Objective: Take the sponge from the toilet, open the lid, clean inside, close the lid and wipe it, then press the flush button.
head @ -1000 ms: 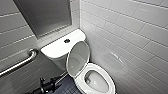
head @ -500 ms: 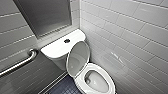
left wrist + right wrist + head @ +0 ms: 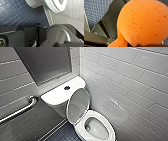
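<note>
We see the toilet (image 3: 110, 127) set in a corner. Its lid (image 3: 78, 105) stands upright against the tank and the bowl is open below it, so we judge the opening step done and the cleaning inside not yet begun. The flush button (image 3: 67, 87) sits in the middle of the tank top, untouched. The sponge (image 3: 142, 23) hangs right in front of the right wrist camera, clear of the tiled floor (image 3: 15, 15). From that we judge the right pincer (image 3: 134, 45) is clamped on it near its narrow waist, though the grip itself is hard to make out. We cannot tell whether the left pincer is released or clenched. Its wrist camera looks across the floor at the underside of the bowl.

Several things could go wrong from here. The sponge is soft and seems to be held at one end, so hard rubbing on the wet ceramic could twist it out of the grip and drop it into the water. The lid merely leans back, and a knock from the arm could bring it down on the pincer. The tiled wall (image 3: 130, 84) stands just beside the bowl on one side and a grab bar (image 3: 18, 110) is near on the other, so a wide sweep could strike either one.
</note>
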You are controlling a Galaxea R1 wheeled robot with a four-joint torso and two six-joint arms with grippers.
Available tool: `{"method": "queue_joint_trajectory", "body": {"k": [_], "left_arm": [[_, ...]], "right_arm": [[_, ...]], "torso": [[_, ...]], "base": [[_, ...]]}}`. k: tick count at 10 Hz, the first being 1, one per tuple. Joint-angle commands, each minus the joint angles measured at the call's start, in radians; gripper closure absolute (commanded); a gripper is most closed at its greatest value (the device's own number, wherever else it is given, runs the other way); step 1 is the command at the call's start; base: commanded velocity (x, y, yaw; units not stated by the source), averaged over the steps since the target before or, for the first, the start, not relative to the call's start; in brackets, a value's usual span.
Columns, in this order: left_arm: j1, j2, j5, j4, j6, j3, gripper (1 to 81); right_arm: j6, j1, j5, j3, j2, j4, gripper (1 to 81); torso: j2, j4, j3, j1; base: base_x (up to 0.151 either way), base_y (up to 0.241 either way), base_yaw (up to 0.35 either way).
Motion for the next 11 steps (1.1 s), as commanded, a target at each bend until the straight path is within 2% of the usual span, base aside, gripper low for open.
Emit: {"method": "queue_joint_trajectory", "body": {"k": [1,3,5,6,7,9,11], "left_arm": [[0.060,0.030,0.059,0.035,-0.009,-0.046,1.0],[0.102,0.033,0.062,0.033,-0.007,-0.061,1.0],[0.106,0.065,0.220,0.015,0.027,-0.064,1.0],[0.126,0.098,0.277,-0.014,0.149,-0.067,1.0],[0.132,0.119,0.302,-0.127,0.286,-0.088,1.0],[0.137,0.163,0.292,-0.422,0.602,-0.184,1.0],[0.152,0.211,0.237,-0.612,0.768,-0.294,1.0]], "right_arm": [[-0.003,-0.012,-0.074,0.041,-0.045,-0.023,81.1],[-0.005,-0.012,-0.072,0.060,-0.053,-0.038,81.1],[-0.003,-0.012,-0.060,0.058,-0.057,-0.051,81.1],[0.000,-0.010,-0.057,0.064,-0.064,-0.049,81.1],[0.000,-0.006,-0.057,0.078,-0.073,-0.049,81.1],[0.007,0.008,-0.051,0.151,-0.117,-0.049,81.1],[0.005,0.017,0.030,0.291,-0.212,-0.049,81.1]], "torso": [[0.000,0.000,0.000,0.000],[0.000,0.000,0.000,0.000],[0.000,0.000,0.000,0.000],[0.000,0.000,0.000,0.000],[0.000,0.000,0.000,0.000],[0.000,0.000,0.001,0.000],[0.000,0.000,0.001,0.000]], "base": [[0.000,0.000,0.000],[0.000,0.000,0.000],[0.000,0.000,0.000],[0.000,0.000,0.000],[0.000,0.000,0.000],[0.000,0.000,0.000],[0.000,0.000,0.000]]}}
